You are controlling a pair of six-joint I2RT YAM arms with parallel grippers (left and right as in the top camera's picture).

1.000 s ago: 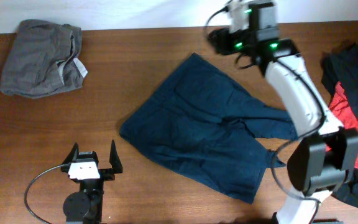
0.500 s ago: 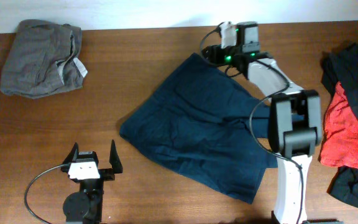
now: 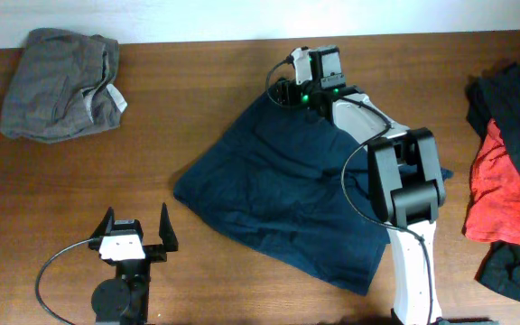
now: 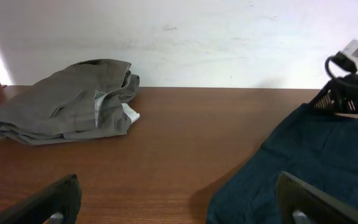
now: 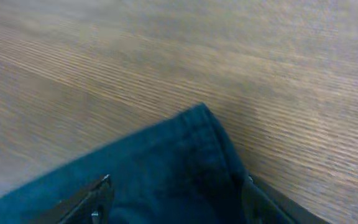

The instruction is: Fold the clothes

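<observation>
A large dark navy-blue garment [image 3: 287, 194] lies spread and wrinkled in the middle of the table; it also shows in the left wrist view [image 4: 309, 162] and the right wrist view [image 5: 160, 174]. My right gripper [image 3: 283, 90] is low over its far corner, jaws open [image 5: 176, 196] on either side of that corner. My left gripper [image 3: 134, 235] is open and empty near the table's front edge, left of the garment [image 4: 173, 199]. A folded grey-olive garment [image 3: 59, 83] lies at the far left [image 4: 67, 102]. Red [image 3: 495, 185] and black [image 3: 513, 99] clothes are piled at the right edge.
The wooden table [image 3: 197, 99] meets a white wall [image 4: 197, 37] at the back. My right arm [image 3: 404, 181] stretches over the navy garment's right side. A cable [image 3: 52, 271] loops by the left arm's base.
My right gripper has moved left and down, from above the table's far edge onto the navy garment's far corner. The left arm has not moved.
</observation>
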